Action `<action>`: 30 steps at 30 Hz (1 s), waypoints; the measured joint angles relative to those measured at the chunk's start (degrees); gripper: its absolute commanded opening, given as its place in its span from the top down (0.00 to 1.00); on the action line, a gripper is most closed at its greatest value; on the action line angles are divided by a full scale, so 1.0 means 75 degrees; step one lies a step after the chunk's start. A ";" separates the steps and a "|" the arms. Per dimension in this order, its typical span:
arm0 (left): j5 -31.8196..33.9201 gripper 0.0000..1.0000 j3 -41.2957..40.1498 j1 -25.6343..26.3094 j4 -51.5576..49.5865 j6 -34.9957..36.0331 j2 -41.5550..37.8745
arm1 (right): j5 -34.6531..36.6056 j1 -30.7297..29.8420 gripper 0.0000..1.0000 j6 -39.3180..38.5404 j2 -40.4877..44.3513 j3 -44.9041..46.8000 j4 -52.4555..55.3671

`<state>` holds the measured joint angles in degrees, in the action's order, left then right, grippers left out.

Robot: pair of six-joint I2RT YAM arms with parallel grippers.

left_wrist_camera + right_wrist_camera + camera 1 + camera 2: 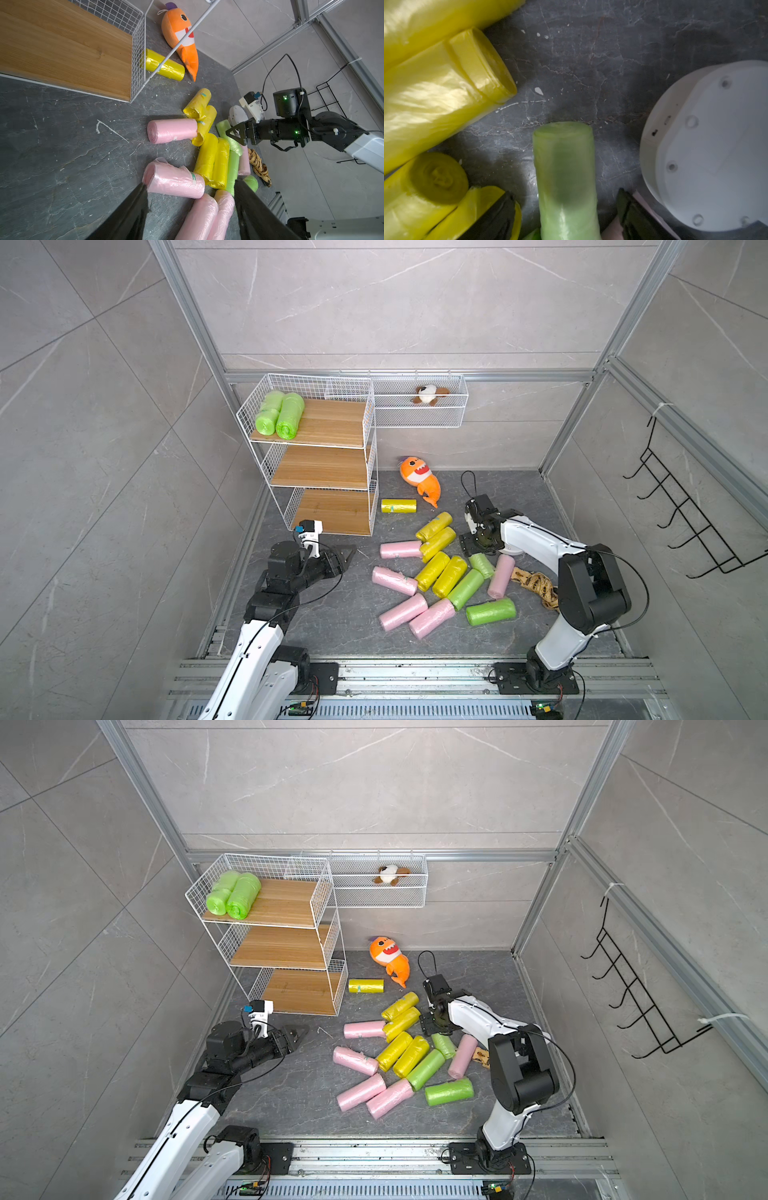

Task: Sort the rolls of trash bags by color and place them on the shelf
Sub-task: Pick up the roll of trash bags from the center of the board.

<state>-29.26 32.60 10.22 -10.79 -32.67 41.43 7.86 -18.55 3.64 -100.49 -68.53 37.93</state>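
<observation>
Dark stone floor (324, 614) fills the lower centre, the shelf (328, 423) upper left holds two green rolls (280, 416), the left gripper (348, 554) hangs spread and empty, and the right gripper (564, 193), jaws apart astride a green roll (564, 158), one of three loose among five yellow rolls (432, 570) and five pink rolls (394, 580), might pinch a neighbour too.

Robotics laboratory test cell. Grey marble-look wall panels (374, 302) in an aluminium-profile frame (407, 376) enclose a dark table (332, 614). The left arm (257, 651) and right arm (532, 537) are bolted to a front rail (415, 672).
</observation>
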 measured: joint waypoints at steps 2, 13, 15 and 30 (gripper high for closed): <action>0.0006 0.32 -0.0023 0.0087 0.0166 -0.0058 0.0085 | 0.0003 0.0020 0.27 -0.0117 -0.0356 -0.0251 0.0076; 0.0108 0.32 -0.0026 0.0539 0.0560 -0.0085 0.0571 | 0.0006 0.0035 0.57 -0.0417 -0.2801 -0.3150 0.2328; 0.0157 0.32 -0.0023 0.0638 0.0624 -0.0087 0.0635 | 0.0035 0.0032 0.62 -0.0385 -0.3430 -0.4179 0.3139; 0.0863 0.33 0.0262 0.1527 0.0825 -0.0216 0.1294 | -0.0184 0.0035 0.67 -0.0289 -0.3494 -0.5219 0.4572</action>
<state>-22.79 34.57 21.67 -4.60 -34.28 51.13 6.48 -18.28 1.48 -126.69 -107.68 72.23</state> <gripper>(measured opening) 0.676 0.413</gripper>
